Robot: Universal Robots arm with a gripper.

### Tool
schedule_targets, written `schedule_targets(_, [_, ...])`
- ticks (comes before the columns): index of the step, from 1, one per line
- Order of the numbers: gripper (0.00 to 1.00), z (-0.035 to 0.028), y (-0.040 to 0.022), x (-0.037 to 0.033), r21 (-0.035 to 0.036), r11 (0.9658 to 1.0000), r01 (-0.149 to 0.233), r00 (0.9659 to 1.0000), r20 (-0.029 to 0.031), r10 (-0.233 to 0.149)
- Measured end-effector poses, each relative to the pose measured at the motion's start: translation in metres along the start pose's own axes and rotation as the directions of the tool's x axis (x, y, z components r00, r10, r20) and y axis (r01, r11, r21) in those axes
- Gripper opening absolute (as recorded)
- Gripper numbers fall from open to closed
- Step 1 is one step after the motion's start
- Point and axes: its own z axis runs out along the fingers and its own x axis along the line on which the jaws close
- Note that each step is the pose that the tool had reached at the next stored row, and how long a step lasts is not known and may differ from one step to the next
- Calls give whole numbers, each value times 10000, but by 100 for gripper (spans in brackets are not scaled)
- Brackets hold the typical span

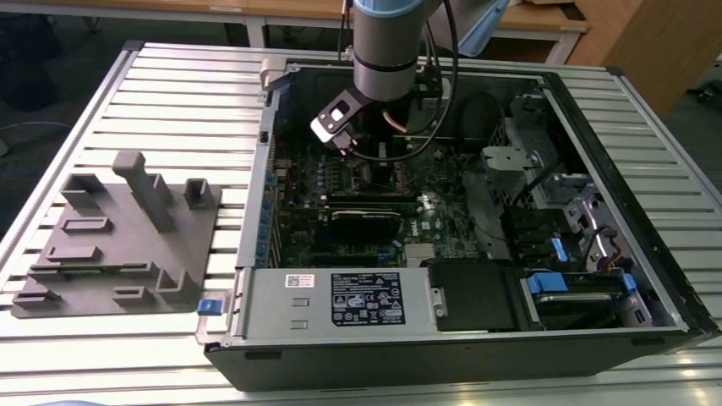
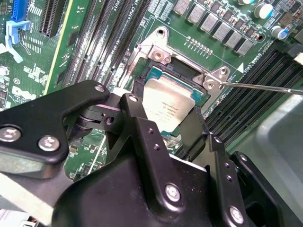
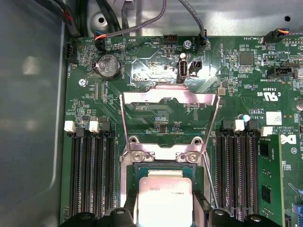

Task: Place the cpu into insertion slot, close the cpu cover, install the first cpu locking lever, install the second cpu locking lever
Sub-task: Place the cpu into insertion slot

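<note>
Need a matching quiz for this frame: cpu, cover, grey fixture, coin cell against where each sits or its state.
Things:
1. cpu
2. cover
3. grey fixture
4. coin cell

Places or states:
A. on the slatted table, outside the case
B. swung open, off the slot
C. at the slot, silver top up
D. round, mounted on the green board

Pairs: 1-C; 2-B; 3-A; 4-D
</note>
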Motion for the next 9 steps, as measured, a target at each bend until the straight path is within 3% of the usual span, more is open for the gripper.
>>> schedule_targets(9, [54,2,8,0,0,10000,4,10000,0,-4])
